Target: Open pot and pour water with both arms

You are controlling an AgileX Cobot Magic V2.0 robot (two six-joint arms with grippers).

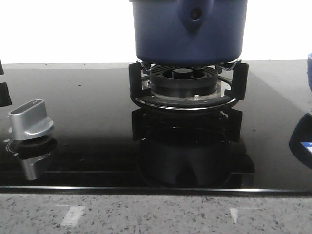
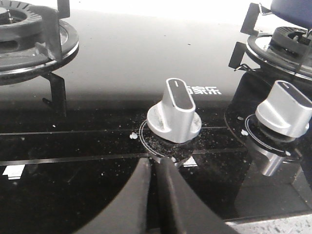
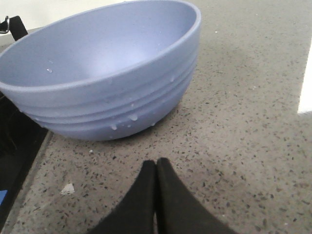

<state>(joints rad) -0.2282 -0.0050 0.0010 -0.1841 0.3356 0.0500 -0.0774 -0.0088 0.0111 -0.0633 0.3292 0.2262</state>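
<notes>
The dark navy-blue pot [image 1: 187, 34] stands on the black burner grate [image 1: 187, 85] at the middle of the front view; its teardrop handle mount [image 1: 195, 14] faces me and its top is cut off by the frame. A sliver of the pot [image 2: 292, 9] shows in the left wrist view. My left gripper [image 2: 155, 163] is shut and empty, low over the black glass hob just short of a silver knob [image 2: 174, 112]. My right gripper [image 3: 155, 164] is shut and empty above the speckled stone counter, close to a pale blue bowl [image 3: 102, 68]. Neither gripper shows in the front view.
A second silver knob [image 2: 285, 108] sits nearer the pot's burner; it also shows in the front view [image 1: 30, 119]. Another burner [image 2: 31, 36] stands on the hob's far side. The bowl's edge [image 1: 309, 68] shows at the right. The glass hob [image 1: 83, 141] ends at a stone counter strip [image 1: 156, 214].
</notes>
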